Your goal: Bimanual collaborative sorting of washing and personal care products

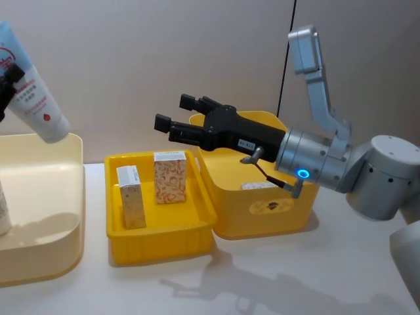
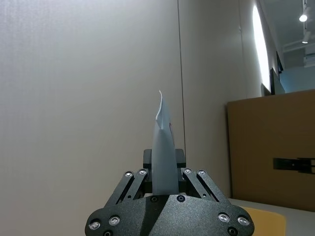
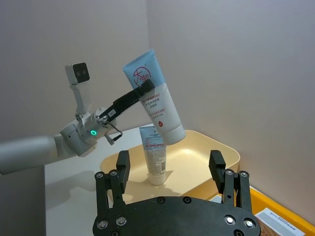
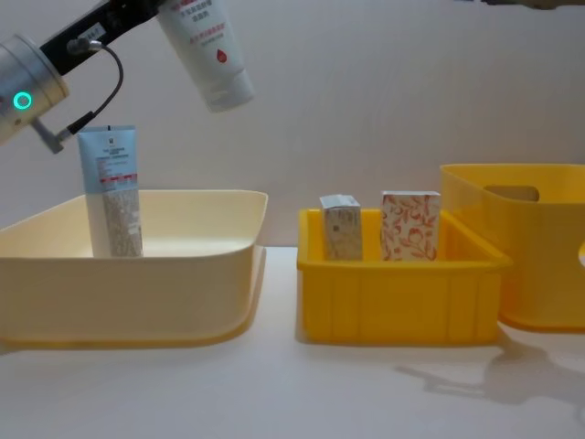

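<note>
head view: right gripper (image 1: 176, 113), fingers spread and empty, hovers above the yellow tray (image 1: 161, 239), where an orange carton (image 1: 170, 177) and a grey carton (image 1: 131, 197) stand. left wrist view: left gripper (image 2: 164, 173) clamps a tube (image 2: 162, 147). chest view: that tube hangs tilted over the cream tub (image 4: 183, 274), where a second tube (image 4: 111, 192) stands.

Robot test lab, indoors. One white table (image 1: 315, 279) closed in by bare beige partition walls (image 2: 88, 98), ceiling lights (image 2: 306, 17) above, a large brown box (image 2: 270, 147) to one side. Staged stock only: cream tub (image 4: 183, 274), yellow crate (image 4: 393, 293), squeeze tube (image 4: 110, 192) standing in the tub.
</note>
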